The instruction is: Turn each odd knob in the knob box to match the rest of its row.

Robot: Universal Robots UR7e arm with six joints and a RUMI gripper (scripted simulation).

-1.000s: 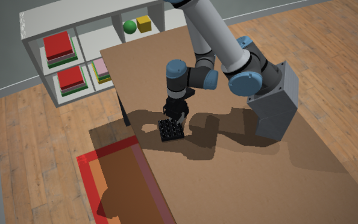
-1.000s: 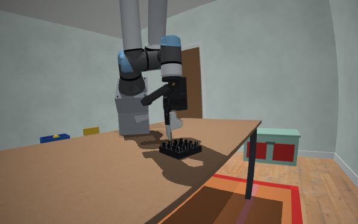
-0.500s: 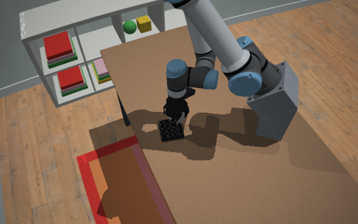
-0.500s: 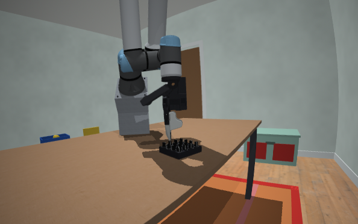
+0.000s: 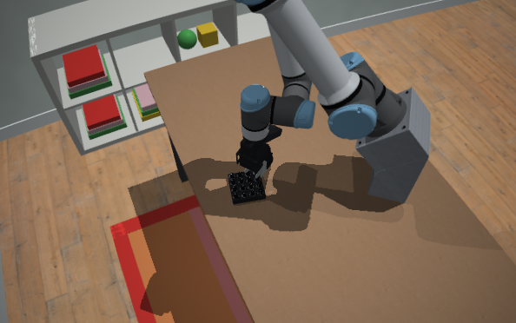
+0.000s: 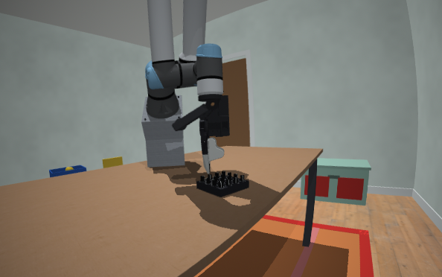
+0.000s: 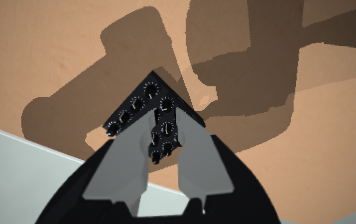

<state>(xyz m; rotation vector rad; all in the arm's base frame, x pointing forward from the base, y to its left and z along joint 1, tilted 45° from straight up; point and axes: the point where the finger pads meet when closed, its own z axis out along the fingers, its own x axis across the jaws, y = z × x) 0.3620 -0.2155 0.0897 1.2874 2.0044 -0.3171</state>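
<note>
At the left of the top view, a white shelf [image 5: 109,28] held stacked red items [image 5: 83,65], then a green ball [image 5: 187,39] and a yellow block [image 5: 208,35], all well apart from the work. Between shelf and arm, the black knob box [image 5: 247,189] [image 6: 222,190] [image 7: 149,102] lay flat on the tabletop [image 5: 347,260] [image 6: 93,208] [image 7: 50,50], near its edge.

The end effector [image 5: 255,174] [image 6: 209,173] [image 7: 166,109] reached down over one corner, its grey fingers [image 5: 261,169] [image 6: 216,150] close together with a narrow gap; whether they clamped a knob could not be told. In the wrist view they covered several knobs, and the marks were too small to read. The grey base [image 5: 393,178] [image 6: 165,149] stood farther right.
</note>
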